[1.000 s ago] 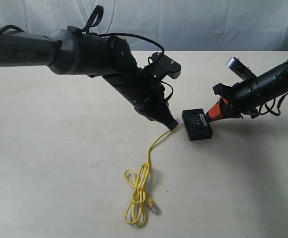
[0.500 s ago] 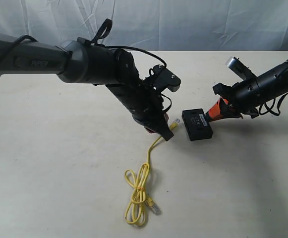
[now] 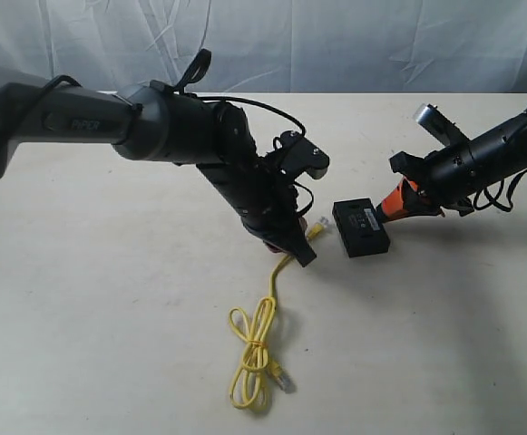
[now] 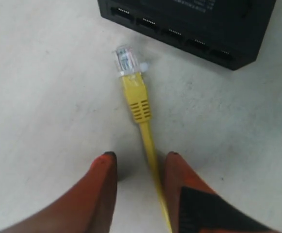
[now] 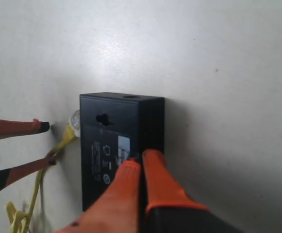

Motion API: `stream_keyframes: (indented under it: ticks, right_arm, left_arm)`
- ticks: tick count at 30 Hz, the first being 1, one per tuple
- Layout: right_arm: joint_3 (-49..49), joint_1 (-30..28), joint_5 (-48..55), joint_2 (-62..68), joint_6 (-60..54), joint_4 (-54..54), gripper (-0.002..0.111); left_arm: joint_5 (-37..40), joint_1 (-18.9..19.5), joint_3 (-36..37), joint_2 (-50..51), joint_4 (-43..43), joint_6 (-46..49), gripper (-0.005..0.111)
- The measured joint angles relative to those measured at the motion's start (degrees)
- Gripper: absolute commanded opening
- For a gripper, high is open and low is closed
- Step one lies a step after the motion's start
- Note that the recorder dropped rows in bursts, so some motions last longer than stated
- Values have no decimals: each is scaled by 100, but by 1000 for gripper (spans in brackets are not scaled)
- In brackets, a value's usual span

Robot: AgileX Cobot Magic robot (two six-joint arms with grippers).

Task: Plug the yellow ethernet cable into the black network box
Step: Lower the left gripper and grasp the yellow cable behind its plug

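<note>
L arm (image 3: 172, 127): black, reaching in from left, wrist pitched down twd table. L claw (image 4: 141, 160): orange, parted. R arm (image 3: 494, 149): low, angled in from right. R claw (image 5: 141, 158): orange, pinched closed.

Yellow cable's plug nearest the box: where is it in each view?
Exterior view: plug just left of the black network box.
Left wrist view: plug lying apart from the box's port row.
Right wrist view: plug peeking beside the box's edge.
Shared landmark: the box.
</note>
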Motion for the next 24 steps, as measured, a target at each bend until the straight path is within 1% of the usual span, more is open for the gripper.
stream_keyframes:
  ticks: [4, 7, 9, 18, 20, 24]
  right_arm:
    - [0, 0, 0, 0, 0, 12, 0]
    - [0, 0, 0, 0, 0, 24, 0]
    - [0, 0, 0, 0, 0, 24, 0]
    - [0, 0, -12, 0, 0, 36, 0]
    - [0, 0, -12, 0, 0, 36, 0]
    - [0, 0, -26, 0, 0, 36, 0]
  left_arm:
    - [10, 0, 0, 0, -82, 0, 33]
    - [23, 0, 0, 0, -403, 0, 33]
    - [23, 0, 0, 0, -451, 0, 33]
    - [-78, 0, -15, 78, -242, -26, 32]
    - [-67, 0, -40, 102, -242, -26, 25]
    - [-33, 0, -52, 101, -30, -26, 2]
